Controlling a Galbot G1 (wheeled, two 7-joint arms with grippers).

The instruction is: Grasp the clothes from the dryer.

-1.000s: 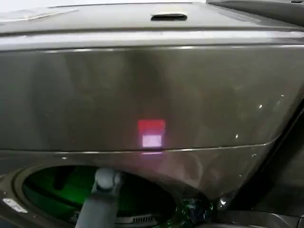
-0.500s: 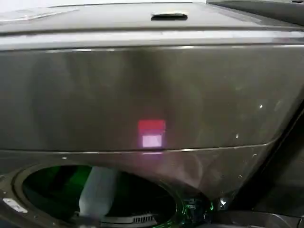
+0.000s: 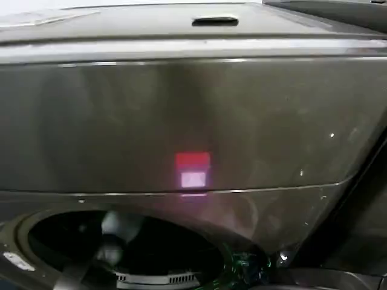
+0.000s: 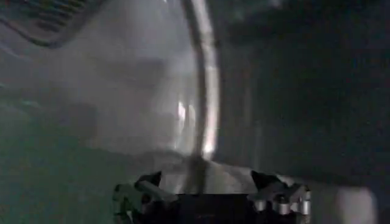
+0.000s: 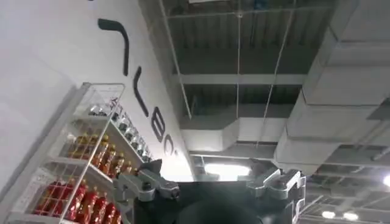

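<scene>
Left hand [image 4: 210, 201] open inside the dryer [image 3: 181, 121].

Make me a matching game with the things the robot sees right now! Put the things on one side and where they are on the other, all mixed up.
Things:
1. left gripper
2. right gripper
3. red-pink light
4. dark slot

Places:
A. on the dryer's front panel, above the round opening
B. pointing up toward a ceiling, beside a shelf of bottles
C. on the dryer's top
D. inside the dark drum, by a shiny curved rim

Pairs: 1-D, 2-B, 3-A, 4-C
</scene>
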